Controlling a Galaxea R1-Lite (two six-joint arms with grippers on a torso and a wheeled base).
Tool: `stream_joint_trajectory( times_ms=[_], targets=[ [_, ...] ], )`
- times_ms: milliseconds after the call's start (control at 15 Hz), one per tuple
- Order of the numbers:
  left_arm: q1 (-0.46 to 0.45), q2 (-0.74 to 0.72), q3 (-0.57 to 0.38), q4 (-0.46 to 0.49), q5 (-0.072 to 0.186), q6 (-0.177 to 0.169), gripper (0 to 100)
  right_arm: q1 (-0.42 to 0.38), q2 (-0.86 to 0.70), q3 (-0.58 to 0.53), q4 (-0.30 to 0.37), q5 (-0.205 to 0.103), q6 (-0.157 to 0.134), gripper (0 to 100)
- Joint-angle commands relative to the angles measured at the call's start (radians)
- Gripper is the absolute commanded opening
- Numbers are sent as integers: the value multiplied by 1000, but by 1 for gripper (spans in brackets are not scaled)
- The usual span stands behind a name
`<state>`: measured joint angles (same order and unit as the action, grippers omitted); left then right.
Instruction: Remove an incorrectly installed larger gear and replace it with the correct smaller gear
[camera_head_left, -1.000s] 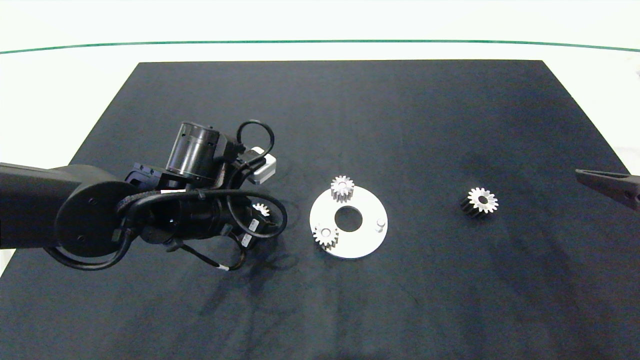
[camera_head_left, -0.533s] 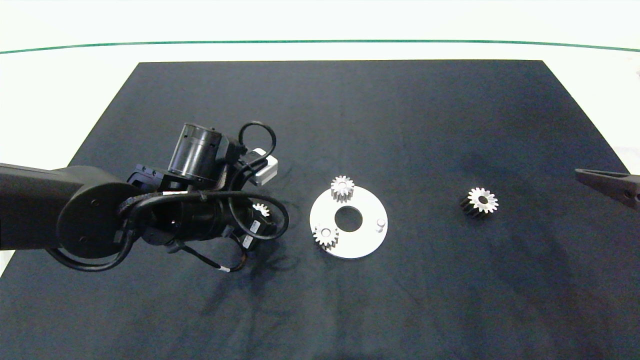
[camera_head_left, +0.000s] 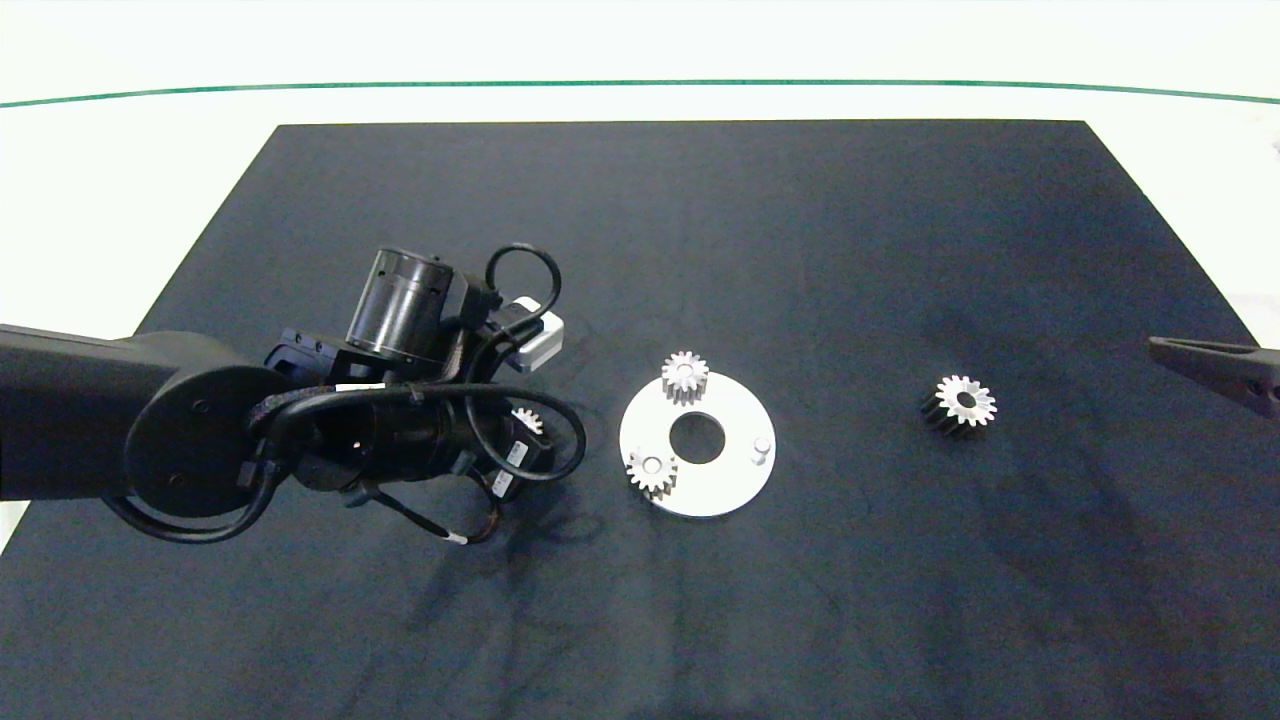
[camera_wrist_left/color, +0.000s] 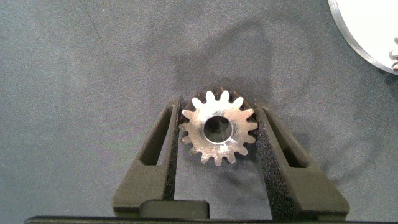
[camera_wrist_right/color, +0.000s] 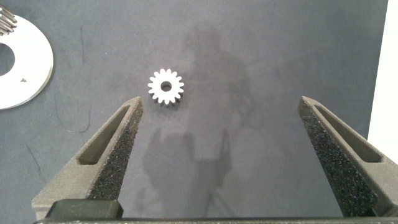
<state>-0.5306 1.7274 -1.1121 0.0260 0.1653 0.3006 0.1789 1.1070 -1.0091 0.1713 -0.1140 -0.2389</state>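
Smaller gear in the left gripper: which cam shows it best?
Left wrist view. The smaller gear fills the centre, teeth and bore clear, clamped between the left gripper fingers. In the head view only a few teeth peek out past the arm. The right wrist view does not show it.

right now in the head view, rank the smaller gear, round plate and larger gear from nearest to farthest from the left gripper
1. The smaller gear: gripped between the left gripper's fingers, left of the plate.
2. The round plate: mid-mat, just right of that gripper, carrying two small gears.
3. The larger gear: alone on the mat's right side, farthest.
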Motion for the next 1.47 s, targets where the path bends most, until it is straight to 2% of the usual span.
stream_joint_trajectory(
  times_ms=[67,467,800,933,1133,1267,1467],
  targets=[
    [0,0,0,0,2,2,32,1,2,0,1,-1,-2,100],
    [0,-2,3,0,3,2,22,1,2,3,2,1,0,100],
    [6,-14,5,3,5,2,22,1,1,18,2,4,1,100],
    [8,-28,-2,32,5,2,22,1,1,20,2,2,15,100],
    [1,-74,-3,65,5,2,22,1,1,20,1,2,18,100],
    [-3,-101,-2,98,19,3,22,1,1,20,2,2,18,100],
    [-35,-140,2,124,26,3,22,1,1,24,2,2,18,100]
  ],
)
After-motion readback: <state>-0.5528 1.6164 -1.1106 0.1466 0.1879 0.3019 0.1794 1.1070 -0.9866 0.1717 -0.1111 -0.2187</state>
